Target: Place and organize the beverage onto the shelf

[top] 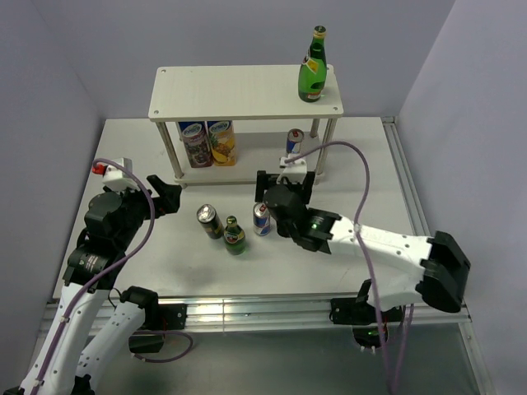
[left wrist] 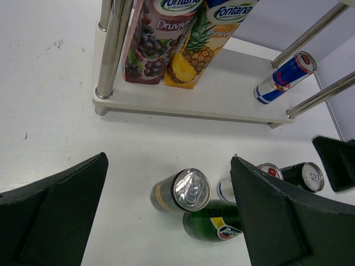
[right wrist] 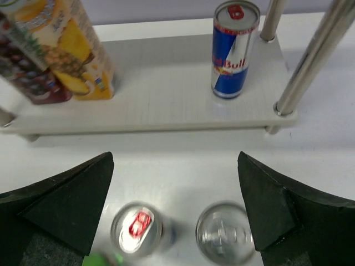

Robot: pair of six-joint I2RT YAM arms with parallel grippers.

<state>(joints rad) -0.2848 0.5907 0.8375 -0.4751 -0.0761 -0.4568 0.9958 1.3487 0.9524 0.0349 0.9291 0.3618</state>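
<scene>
The right fingers [right wrist: 58, 208] spread wide above a can [right wrist: 136, 227] before the shelf [right wrist: 166, 83]

Cartons [left wrist: 152, 50] read "Fontana" (one "Druvju…"); blue can [right wrist: 233, 50] reads "Red Bull".

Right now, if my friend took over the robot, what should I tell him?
Left gripper: open, empty.
Right gripper: open, empty, above the cans on the table.
Done: first green bottle stands on the shelf top board. First blue-and-silver can stands on the lower board, which also holds two juice cartons.
Left to shelve, all on the table: second green bottle, second blue-and-silver can, one dark can, another dark can.
</scene>
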